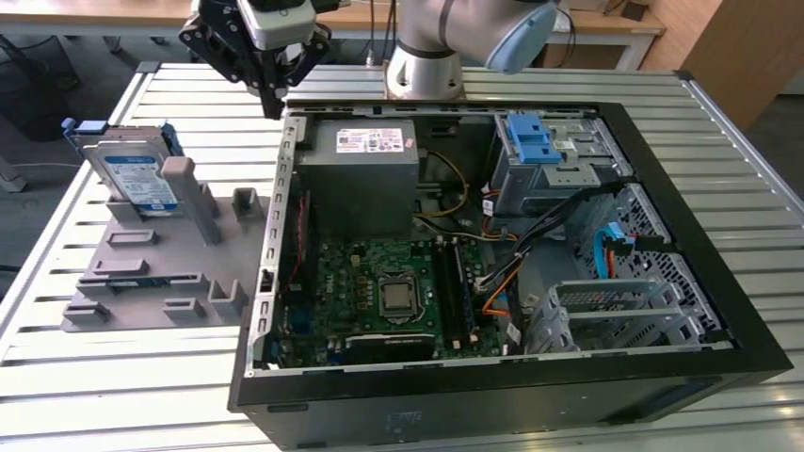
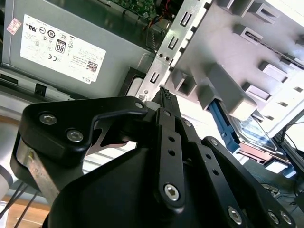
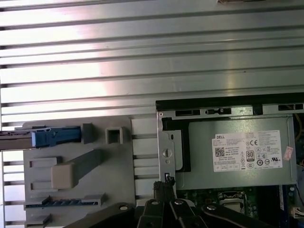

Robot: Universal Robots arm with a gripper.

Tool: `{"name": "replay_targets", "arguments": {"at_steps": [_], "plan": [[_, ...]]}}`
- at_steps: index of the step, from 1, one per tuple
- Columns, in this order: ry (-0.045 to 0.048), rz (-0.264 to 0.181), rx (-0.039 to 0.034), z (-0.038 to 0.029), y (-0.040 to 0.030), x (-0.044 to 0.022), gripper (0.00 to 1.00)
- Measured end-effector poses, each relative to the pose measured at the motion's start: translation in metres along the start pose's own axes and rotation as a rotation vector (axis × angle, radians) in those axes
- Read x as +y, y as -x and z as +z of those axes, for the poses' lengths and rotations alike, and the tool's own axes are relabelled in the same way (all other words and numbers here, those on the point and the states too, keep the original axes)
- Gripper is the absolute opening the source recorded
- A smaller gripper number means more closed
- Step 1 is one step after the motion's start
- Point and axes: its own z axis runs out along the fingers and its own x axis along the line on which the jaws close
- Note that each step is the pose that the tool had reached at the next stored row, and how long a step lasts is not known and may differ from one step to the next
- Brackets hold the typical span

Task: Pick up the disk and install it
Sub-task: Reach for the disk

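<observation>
My gripper (image 1: 273, 105) hangs over the corner of the open computer case (image 1: 703, 282) where the power supply (image 1: 364, 179) sits, on the side of the case facing the grey holder (image 1: 151, 273). The jaws are closed tip to tip with nothing between them. Both wrist views show the gripper (image 2: 165, 95) (image 3: 164, 183) pinched to a point over the case's metal edge flange.

The disk (image 1: 132, 174) is well away from the gripper. It stands on edge, leaning, in the holder at the far corner from the case, out on the exterior view's left. The first wrist view shows the disk (image 3: 14, 140) edge-on with its blue rail pointing toward the case. The second wrist view shows the disk (image 2: 254, 133) partly hidden behind a grey block of the holder (image 2: 266, 42).

In the way:
- The case's side wall stands between the gripper and the holder.
- A tall grey post (image 1: 176, 184) stands just beside the disk, on the side nearer the case.
- Lower posts and slots stand between that post and the case.

Inside the case:
- The motherboard (image 1: 364, 282) lies below the power supply.
- Loose cables (image 1: 528, 235) cross the middle.
- A drive cage with a blue latch (image 1: 534, 141) sits at the corner opposite the power supply.

Everything sits on a slatted metal table (image 1: 126, 377).
</observation>
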Motion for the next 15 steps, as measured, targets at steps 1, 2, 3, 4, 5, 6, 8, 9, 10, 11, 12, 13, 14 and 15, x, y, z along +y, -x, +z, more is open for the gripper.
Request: {"name": "replay_targets", "arguments": {"at_steps": [1,2,3,4,5,6,8,9,10,11,12,13,14,15], "plan": [[-0.0001,0.0,0.0005,0.0,-0.0005,0.0,0.11],[-0.0001,0.0,0.001,0.0001,-0.0009,0.0,0.11],[-0.0003,0.0,0.0014,0.0001,-0.0013,0.0,0.11],[-0.0002,0.0,0.0019,0.0002,-0.0017,0.0,0.11],[-0.0003,0.0,0.0023,0.0002,-0.0021,0.0,0.11],[-0.0003,0.0,0.0029,0.0003,-0.0024,0.0,0.11],[-0.0006,0.0,0.0045,0.0003,-0.0029,0.0001,0.11],[-0.0006,0.0,0.0051,0.0004,-0.0032,0.0002,0.11],[-0.0006,0.0,0.0058,0.0005,-0.0035,0.0003,0.11],[-0.0006,0.0,0.0064,0.0006,-0.0038,0.0004,0.11],[-0.0007,0.0,0.007,0.0006,-0.004,0.0005,0.11],[-0.0007,0.0,0.0076,0.0007,-0.0043,0.0007,0.11],[-0.0008,0.0,0.0081,0.0007,-0.0047,0.0008,0.11],[-0.0008,0.0,0.0085,0.0008,-0.0052,0.0009,0.11]]}}
